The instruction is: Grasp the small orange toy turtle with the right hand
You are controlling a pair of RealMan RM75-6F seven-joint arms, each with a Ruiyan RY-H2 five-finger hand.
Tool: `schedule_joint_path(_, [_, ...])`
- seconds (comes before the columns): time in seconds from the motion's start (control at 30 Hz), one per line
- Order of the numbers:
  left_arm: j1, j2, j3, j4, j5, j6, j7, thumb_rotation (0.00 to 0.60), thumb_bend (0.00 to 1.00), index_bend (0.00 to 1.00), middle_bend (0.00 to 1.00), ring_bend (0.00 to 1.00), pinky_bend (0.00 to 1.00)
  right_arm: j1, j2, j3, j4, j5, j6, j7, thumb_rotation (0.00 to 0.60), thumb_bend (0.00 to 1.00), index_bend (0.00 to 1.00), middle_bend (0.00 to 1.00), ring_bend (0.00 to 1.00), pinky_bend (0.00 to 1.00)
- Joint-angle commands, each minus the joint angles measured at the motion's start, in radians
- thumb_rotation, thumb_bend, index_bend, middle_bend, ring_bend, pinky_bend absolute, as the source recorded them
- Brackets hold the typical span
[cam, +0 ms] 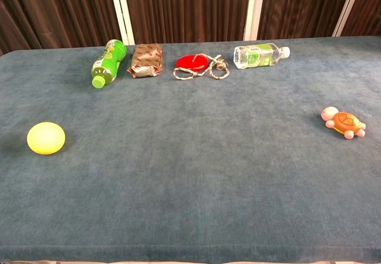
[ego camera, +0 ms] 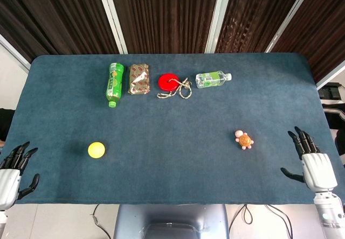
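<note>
The small orange toy turtle (ego camera: 244, 139) with pink head and legs lies on the blue table towards the right; the chest view shows the turtle (cam: 344, 122) near its right edge. My right hand (ego camera: 309, 162) hovers at the table's right front corner, fingers spread, holding nothing, well to the right of the turtle. At the left front corner my left hand (ego camera: 13, 170) is also spread and holds nothing. Neither hand appears in the chest view.
A yellow ball (ego camera: 96, 149) sits front left. Along the back lie a green bottle (ego camera: 114, 84), a brown snack packet (ego camera: 139, 78), a red disc with rope (ego camera: 172, 84) and a clear bottle (ego camera: 213, 79). The table's cloth (ego camera: 172, 196) ends at the front edge.
</note>
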Motion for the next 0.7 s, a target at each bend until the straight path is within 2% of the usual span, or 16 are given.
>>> schedule_joint_path(0.03, [0.001,0.002,0.001,0.002,0.004,0.004,-0.009,0.6,0.42,0.15,0.0,0.04,0.21,0.054,-0.026,0.026,0.01,0.005,-0.053,-0.057,0.6,0.12,0.24,0.22,0.52,0.82])
schedule_joint_path(0.1, [0.001,0.003,0.001,0.004,0.002,0.003,-0.014,0.6,0.42,0.15,0.0,0.04,0.21,0.093,-0.046,0.042,0.026,0.012,-0.095,-0.084,0.6,0.12,0.32,0.27,0.67,0.91])
schedule_joint_path(0.27, [0.004,0.009,0.002,0.003,-0.001,0.006,-0.028,0.6,0.42,0.15,0.0,0.04,0.21,0.182,-0.106,0.07,0.09,0.05,-0.21,-0.087,0.6,0.12,0.43,0.34,0.84,0.99])
schedule_joint_path(0.43, [0.004,0.012,-0.001,0.006,-0.007,0.004,-0.04,0.6,0.42,0.15,0.0,0.04,0.22,0.247,-0.168,0.081,0.174,0.092,-0.308,-0.052,0.6,0.12,0.47,0.37,0.9,1.0])
schedule_joint_path(0.7, [0.002,0.013,0.0,0.006,-0.01,-0.003,-0.04,0.6,0.42,0.16,0.0,0.04,0.22,0.31,-0.278,0.072,0.304,0.135,-0.404,-0.027,0.6,0.12,0.5,0.39,0.9,1.0])
